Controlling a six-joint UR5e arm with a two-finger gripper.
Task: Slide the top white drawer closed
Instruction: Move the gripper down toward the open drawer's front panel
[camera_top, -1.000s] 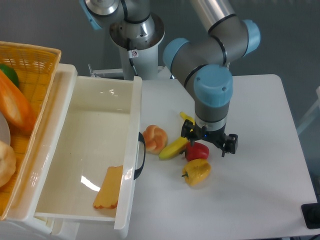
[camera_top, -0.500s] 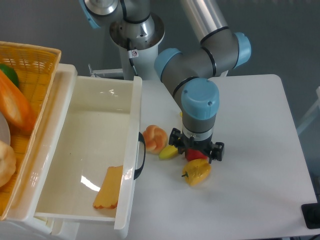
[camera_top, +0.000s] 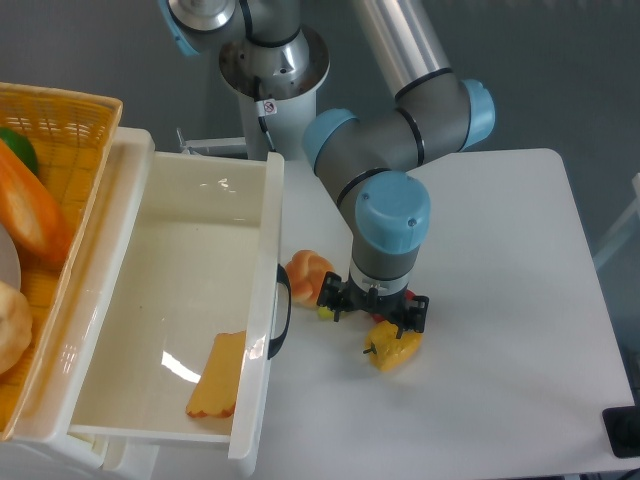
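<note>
Top white drawer (camera_top: 180, 300) pulled fully out at left, long axis toward the camera, handle (camera_top: 282, 312) facing right. Gripper (camera_top: 372, 313) hangs over the bread roll (camera_top: 308, 275) and yellow pepper (camera_top: 393, 346), jaws apparently spread. Risk: sweeping produce into the drawer front.

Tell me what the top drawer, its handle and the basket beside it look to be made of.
The top white drawer: probably glossy plastic, since its smooth walls throw bright highlights. Its handle: black, curved, smooth, likely plastic too, though metal cannot be ruled out. The yellow basket: woven wicker or an imitation, shown by its criss-cross weave and matte look.
</note>
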